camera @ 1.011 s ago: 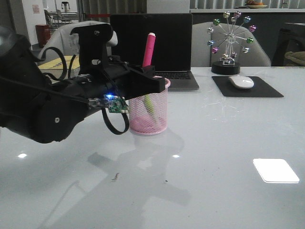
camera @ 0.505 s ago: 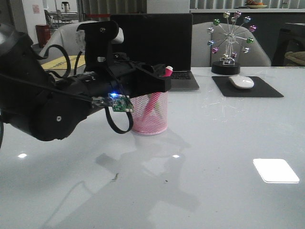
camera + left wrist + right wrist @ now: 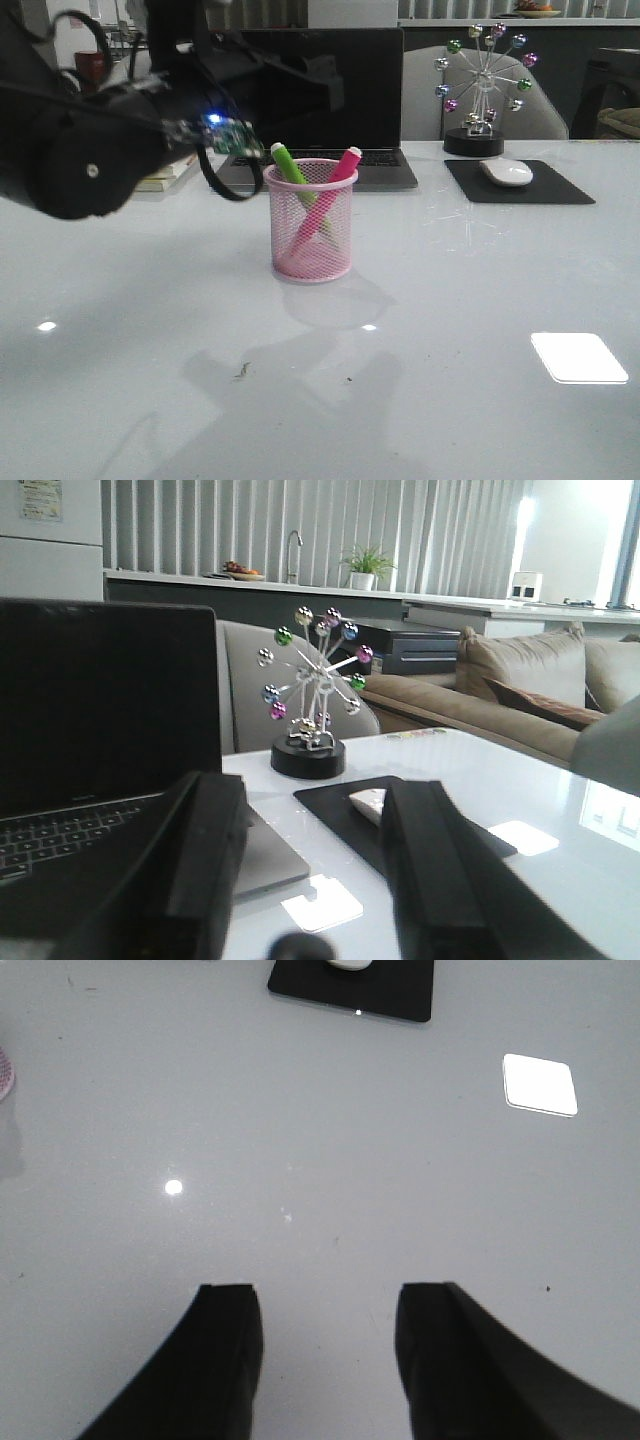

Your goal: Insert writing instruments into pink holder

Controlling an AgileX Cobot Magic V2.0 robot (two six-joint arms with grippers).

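Observation:
The pink holder (image 3: 310, 222) stands upright on the white table, left of centre in the front view. Both writing instruments lean inside it and cross each other: the green highlighter (image 3: 291, 169) tips left and the magenta highlighter (image 3: 341, 170) tips right. My left gripper (image 3: 322, 84) hangs open and empty above the cup, pointing toward the laptop; its wrist view shows the left gripper (image 3: 315, 805) with nothing between its fingers. My right gripper (image 3: 325, 1295) is open over bare table, with an edge of the pink holder (image 3: 3, 1072) just in its wrist view.
An open laptop (image 3: 330, 110) sits behind the cup. A white mouse (image 3: 506, 172) lies on a black pad (image 3: 560, 190) at the back right, beside a ball-wheel ornament (image 3: 485, 90). Books (image 3: 165, 180) lie at the back left under my left arm.
The magenta highlighter, held upright over the cup a second ago, now rests inside it. My left gripper has let go and risen up.

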